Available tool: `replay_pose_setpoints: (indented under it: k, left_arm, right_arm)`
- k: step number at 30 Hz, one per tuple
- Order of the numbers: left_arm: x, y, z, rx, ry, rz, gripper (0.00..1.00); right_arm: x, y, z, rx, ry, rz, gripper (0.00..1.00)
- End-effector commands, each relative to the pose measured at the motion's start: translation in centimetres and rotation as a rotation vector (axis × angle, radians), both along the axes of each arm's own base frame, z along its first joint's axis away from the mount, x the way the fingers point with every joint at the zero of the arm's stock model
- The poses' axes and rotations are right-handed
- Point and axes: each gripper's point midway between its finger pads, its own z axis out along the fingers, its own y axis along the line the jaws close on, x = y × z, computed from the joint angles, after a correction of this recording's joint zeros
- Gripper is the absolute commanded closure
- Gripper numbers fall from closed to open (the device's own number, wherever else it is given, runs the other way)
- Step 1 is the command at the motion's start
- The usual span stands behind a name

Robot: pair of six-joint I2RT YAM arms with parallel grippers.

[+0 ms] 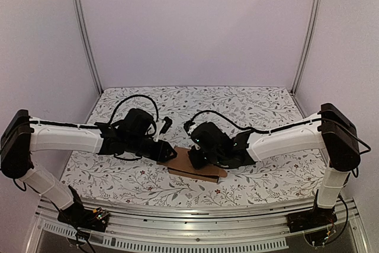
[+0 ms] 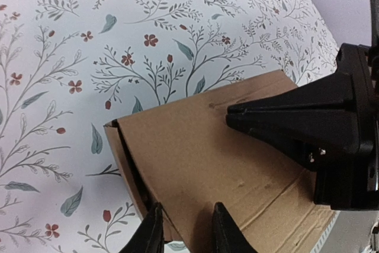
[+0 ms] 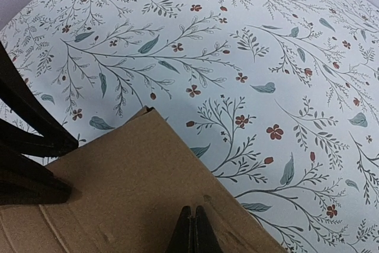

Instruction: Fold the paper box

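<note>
Left gripper: we find its two fingers parted, with a band of brown cardboard showing in the gap between them. One finger sits at the layered side edge of the paper box, and the other sits over its top panel. We cannot tell whether either pad bears on the board. Ahead of the fingertips the panel runs out flat, with faint crease lines to their right. It ends at a corner, beyond which lies the floral tablecloth.

Right gripper: we find its fingertips set tip to tip with no gap visible, placed over the same brown panel. No layer of board shows between them, so we record the jaws as closed with nothing seen in their grasp. To the left of these fingertips the dark fingers of the left gripper reach in over the board. Ahead and to the right, the panel's edge gives way to bare cloth.

In the left wrist view the right gripper appears as a black wedge lying on the panel, ahead and to the right of the left fingers.

From above, both grippers stand near each other over the box, which lies flat on the cloth beneath them
</note>
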Motion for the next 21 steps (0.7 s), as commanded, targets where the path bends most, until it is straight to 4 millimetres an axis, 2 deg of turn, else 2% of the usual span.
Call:
replay_pose_setpoints:
  k: [1, 6, 12, 16, 20, 21]
  left_arm:
    - [-0.8, 0.5, -2.4, 0.014, 0.063, -0.008, 0.74]
    - [-0.8, 0.5, -2.2, 0.013, 0.061, -0.01, 0.74]
    - [-0.7, 0.7, -1.8, 0.017, 0.047, -0.007, 0.75]
    - [-0.8, 0.9, -2.0, 0.023, 0.049, -0.002, 0.75]
    - [-0.8, 1.0, -2.1, 0.024, 0.05, 0.001, 0.75]
    - [-0.9, 1.0, -2.1, 0.024, 0.05, 0.001, 0.75]
  right_arm:
    - [-0.6, -1.3, -0.8, -0.055, 0.009, -0.006, 0.99]
    - [-0.4, -1.4, 0.7, -0.034, -0.015, -0.016, 0.92]
    - [-0.1, -2.3, 4.5, -0.002, -0.071, -0.037, 0.8]
    - [-0.5, -4.4, 7.6, 0.029, -0.113, -0.06, 0.78]
    - [-1.3, -7.7, 9.2, 0.045, -0.125, -0.095, 0.77]
    - [-1.5, -8.6, 9.0, 0.041, -0.118, -0.106, 0.79]
